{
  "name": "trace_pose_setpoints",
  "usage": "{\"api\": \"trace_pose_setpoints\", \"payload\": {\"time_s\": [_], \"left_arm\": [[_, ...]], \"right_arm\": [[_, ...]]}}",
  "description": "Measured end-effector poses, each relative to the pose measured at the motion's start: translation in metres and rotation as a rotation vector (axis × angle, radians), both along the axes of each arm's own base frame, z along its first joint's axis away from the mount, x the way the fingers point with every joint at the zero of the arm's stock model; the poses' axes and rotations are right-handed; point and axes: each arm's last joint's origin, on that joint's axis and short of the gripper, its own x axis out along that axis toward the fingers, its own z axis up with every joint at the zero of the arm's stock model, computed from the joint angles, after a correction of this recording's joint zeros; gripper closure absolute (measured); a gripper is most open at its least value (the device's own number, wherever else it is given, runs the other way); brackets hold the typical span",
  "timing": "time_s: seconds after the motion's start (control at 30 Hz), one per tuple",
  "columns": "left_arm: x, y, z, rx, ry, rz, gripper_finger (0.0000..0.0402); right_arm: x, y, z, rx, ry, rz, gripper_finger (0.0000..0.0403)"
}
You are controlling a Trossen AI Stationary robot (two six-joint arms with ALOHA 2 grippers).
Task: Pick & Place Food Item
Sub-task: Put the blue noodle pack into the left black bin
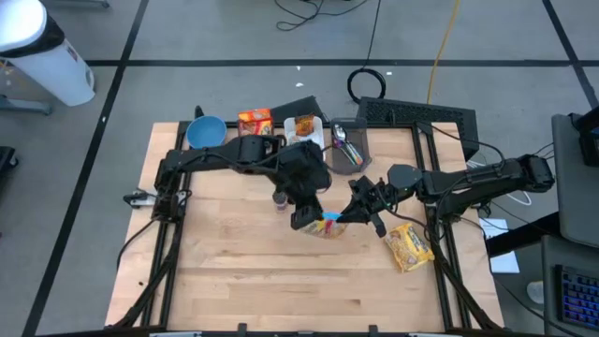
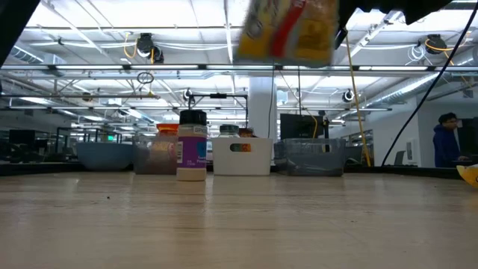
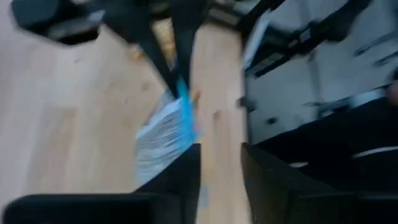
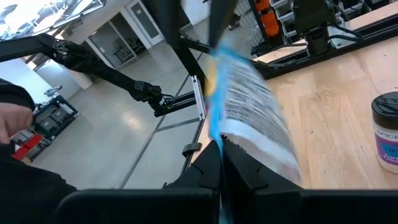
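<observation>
A food bag (image 1: 329, 225) with a blue sealed edge and a silvery, yellow-printed face hangs in the air over the middle of the table. It shows high up in the low view (image 2: 287, 30). My right gripper (image 1: 354, 213) reaches in from the table's right and is shut on the food bag (image 4: 255, 118). My left gripper (image 1: 314, 220) stands just to the bag's left, its fingers open with a bare gap (image 3: 221, 168) between them. The bag (image 3: 165, 134) lies beside the outer side of one left finger, not in the gap. My right gripper pinches the bag's blue sealed edge (image 4: 216, 134) between its two fingers. The fingers come in about level from the table's right. The bag is lifted well clear of the table, standing out beyond the fingertips. My left gripper: I cannot tell whether it touches the bag.
A spice jar (image 1: 280, 198) with a dark lid stands upright on the table just left of the grippers (image 2: 192, 146). Along the far edge are a blue bowl (image 1: 206, 131), an orange box (image 1: 255, 122), a white bin (image 1: 304, 131) and a clear container (image 1: 348, 148). A yellow snack bag (image 1: 409, 245) lies at the right.
</observation>
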Motion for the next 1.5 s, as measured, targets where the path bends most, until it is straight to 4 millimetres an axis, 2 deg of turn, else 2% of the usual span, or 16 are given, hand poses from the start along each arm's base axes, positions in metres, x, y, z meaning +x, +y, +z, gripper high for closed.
{"api": "trace_pose_setpoints", "payload": {"time_s": [0.2,0.37,0.87,1.07,1.5], "left_arm": [[0.008,0.011,0.009,-0.111,-0.096,-0.003,0.0206],[0.008,0.016,0.009,-0.091,-0.104,0.007,0.0176],[0.009,0.019,0.003,-0.012,-0.089,0.001,0.0172],[0.008,0.023,0.002,-0.008,-0.083,0.011,0.0172],[0.023,0.021,-0.016,-0.066,-0.04,-0.034,0.0172]], "right_arm": [[0.0,0.0,0.0,-0.001,-0.003,0.0,0.0403],[0.0,0.0,0.001,0.001,-0.013,0.0,0.0403],[0.002,-0.001,0.022,-0.001,-0.074,0.041,0.0403],[0.002,-0.002,0.023,0.004,-0.079,0.062,0.0403],[0.002,-0.003,0.025,0.008,-0.097,0.054,0.0403]]}}
